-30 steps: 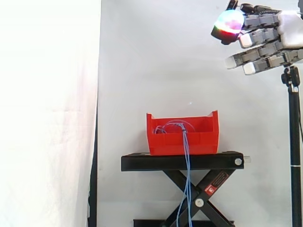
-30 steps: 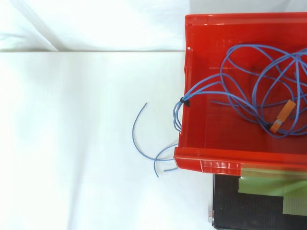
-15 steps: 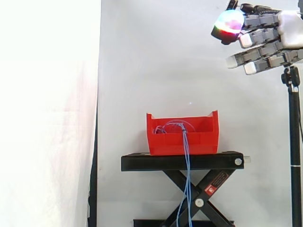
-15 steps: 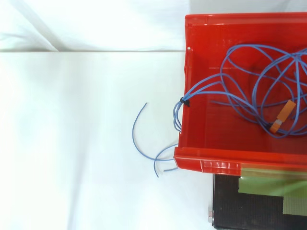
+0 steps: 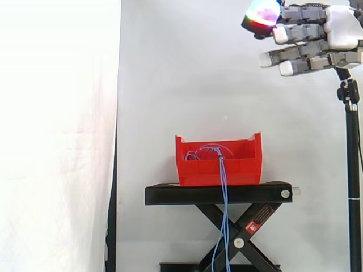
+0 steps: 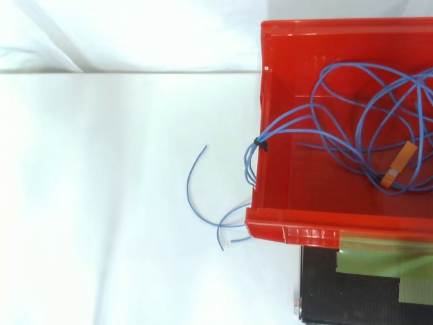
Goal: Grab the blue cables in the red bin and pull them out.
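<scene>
A red bin [image 5: 218,166] stands on a black scissor stand [image 5: 218,194]. Thin blue cables [image 6: 365,128] lie coiled inside the red bin [image 6: 311,223], bound by a small black tie at its left wall. Their ends spill over that wall, and in the side view the cables [image 5: 223,226] hang down the bin's front past the stand. An orange tag [image 6: 399,162] sits on the coil. My hand [image 5: 309,37] hovers high at the upper right, well above and to the right of the bin, fingers stretched out leftward and holding nothing, one fingertip pad [image 5: 261,14] glowing.
A black tripod pole [image 5: 353,170] rises at the right edge below the hand. A white curtain [image 5: 57,136] hangs at the left and behind. The black stand top [image 6: 365,288] with a greenish strip shows below the bin.
The hand has risen a little and shifted left. The cables and the bin are unmoved.
</scene>
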### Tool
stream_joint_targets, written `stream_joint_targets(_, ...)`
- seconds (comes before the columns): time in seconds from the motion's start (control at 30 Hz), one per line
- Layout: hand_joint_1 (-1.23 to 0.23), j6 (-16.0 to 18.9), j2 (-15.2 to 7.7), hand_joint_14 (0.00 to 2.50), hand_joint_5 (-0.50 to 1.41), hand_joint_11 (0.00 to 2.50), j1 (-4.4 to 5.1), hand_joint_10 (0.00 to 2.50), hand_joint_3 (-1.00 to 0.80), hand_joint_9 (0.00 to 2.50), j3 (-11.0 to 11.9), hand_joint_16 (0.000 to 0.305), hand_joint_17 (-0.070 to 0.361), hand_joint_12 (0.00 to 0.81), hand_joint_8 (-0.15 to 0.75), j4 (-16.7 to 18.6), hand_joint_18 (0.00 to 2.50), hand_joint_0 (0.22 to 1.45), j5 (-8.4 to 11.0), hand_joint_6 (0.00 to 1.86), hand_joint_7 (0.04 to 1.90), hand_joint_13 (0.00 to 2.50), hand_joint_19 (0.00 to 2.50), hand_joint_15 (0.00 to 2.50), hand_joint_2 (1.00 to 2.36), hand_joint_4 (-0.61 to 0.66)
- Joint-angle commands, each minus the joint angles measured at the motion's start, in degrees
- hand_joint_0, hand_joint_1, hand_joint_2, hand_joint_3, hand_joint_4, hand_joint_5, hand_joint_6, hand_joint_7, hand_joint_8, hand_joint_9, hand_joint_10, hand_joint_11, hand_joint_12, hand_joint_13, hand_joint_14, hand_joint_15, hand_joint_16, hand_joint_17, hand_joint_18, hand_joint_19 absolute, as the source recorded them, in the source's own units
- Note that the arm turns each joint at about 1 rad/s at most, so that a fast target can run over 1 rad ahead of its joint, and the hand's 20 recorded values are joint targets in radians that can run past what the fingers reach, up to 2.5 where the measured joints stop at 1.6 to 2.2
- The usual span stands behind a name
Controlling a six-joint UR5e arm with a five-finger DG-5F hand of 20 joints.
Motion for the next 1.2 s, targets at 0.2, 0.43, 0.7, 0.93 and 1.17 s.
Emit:
stream_joint_targets(0.2,-0.86,-5.86,-2.52,0.01,0.35,0.34,0.03,0.01,-1.00,0.50,-0.08,0.060,0.136,0.365,0.260,3.08,0.16,0.74,2.34,0.01,0.28,0.17,0.36,0.13,1.00,0.17)
stream_joint_targets(0.43,-0.87,-12.89,-4.80,0.01,0.36,0.33,-0.06,0.01,-1.00,0.52,0.01,0.060,0.135,0.364,0.258,6.24,0.19,0.75,2.60,0.01,0.28,0.20,0.36,0.13,1.00,0.18)
stream_joint_targets(0.7,-0.90,-18.69,-6.30,0.01,0.42,0.46,0.12,0.02,-1.00,0.56,-0.08,0.060,0.134,0.363,0.259,10.02,0.34,0.75,5.41,0.01,0.51,0.36,0.44,0.23,1.00,0.23)
stream_joint_targets(0.93,-0.98,-33.46,-7.26,0.02,0.39,0.68,0.91,0.02,-1.00,0.63,0.01,0.060,0.136,0.383,0.266,9.58,0.73,0.69,5.33,0.01,0.55,0.75,0.81,0.61,1.00,0.26)
stream_joint_targets(1.17,-1.00,-46.73,-7.18,0.02,0.38,0.68,1.52,0.02,-1.00,0.64,-0.08,0.059,0.133,0.382,0.262,7.21,0.75,0.70,2.78,0.01,0.52,0.79,0.83,0.66,1.00,0.25)
